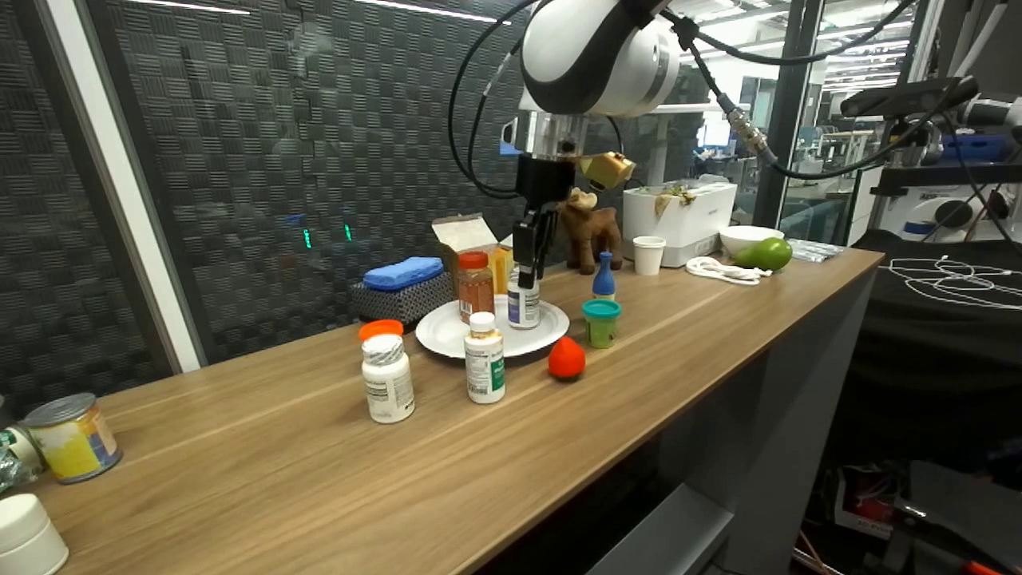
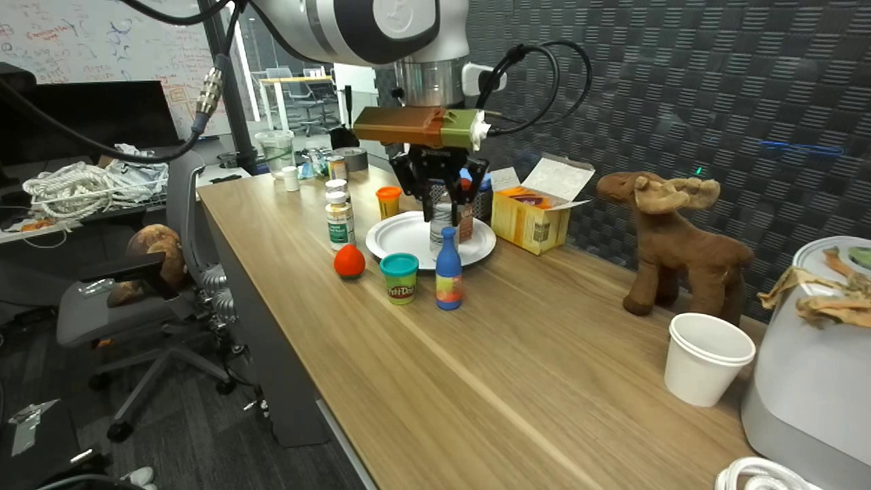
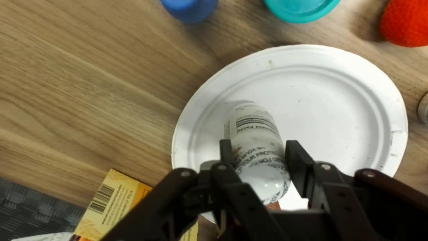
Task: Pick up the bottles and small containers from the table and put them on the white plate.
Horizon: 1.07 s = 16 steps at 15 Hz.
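Gripper (image 3: 259, 149) is standing part-way closed, holding one white bottle (image 3: 255, 132) upright; you are seeing this bottle over the white plate (image 3: 334, 107), its base appearing to touch. The green-labelled bottle (image 1: 485, 363) and the red round object (image 1: 566, 358) are standing on the tabletop (image 1: 319, 479), near the plate.

"Play-Doh" on green tub (image 2: 400, 279); "Facts" and "YOUR PROTEC…" on white bottle (image 3: 258, 142).

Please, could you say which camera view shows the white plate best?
The wrist view, because it looks down on the white plate and shows most of its rim; the gripper and a bottle hide part. Both exterior views show it at a slant, partly hidden.
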### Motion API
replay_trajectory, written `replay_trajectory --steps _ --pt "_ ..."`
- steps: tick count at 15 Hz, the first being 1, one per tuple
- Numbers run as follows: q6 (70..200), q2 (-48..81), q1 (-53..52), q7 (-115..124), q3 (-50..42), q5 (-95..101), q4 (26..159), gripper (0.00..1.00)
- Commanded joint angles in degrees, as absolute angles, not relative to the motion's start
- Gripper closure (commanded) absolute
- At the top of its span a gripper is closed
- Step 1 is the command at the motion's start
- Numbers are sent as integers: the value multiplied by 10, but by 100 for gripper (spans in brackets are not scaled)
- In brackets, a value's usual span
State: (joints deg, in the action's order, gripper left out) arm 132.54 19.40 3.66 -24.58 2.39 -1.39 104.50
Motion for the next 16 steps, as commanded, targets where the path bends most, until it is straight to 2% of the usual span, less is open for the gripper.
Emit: replay_trajectory --steps 1,6,7,8,9,12,16 --pt "1340 205 44 -261 33 -27 1023 81" --pt "1337 216 45 -265 34 -24 1013 81" --pt "1330 216 44 -268 34 -20 1012 31" --pt "1325 215 44 -270 34 -19 1014 31" --pt "1324 212 43 -267 33 -16 1017 25" --pt "1324 198 37 -254 30 -8 1022 1" --pt "1307 166 12 -183 16 31 1024 0"
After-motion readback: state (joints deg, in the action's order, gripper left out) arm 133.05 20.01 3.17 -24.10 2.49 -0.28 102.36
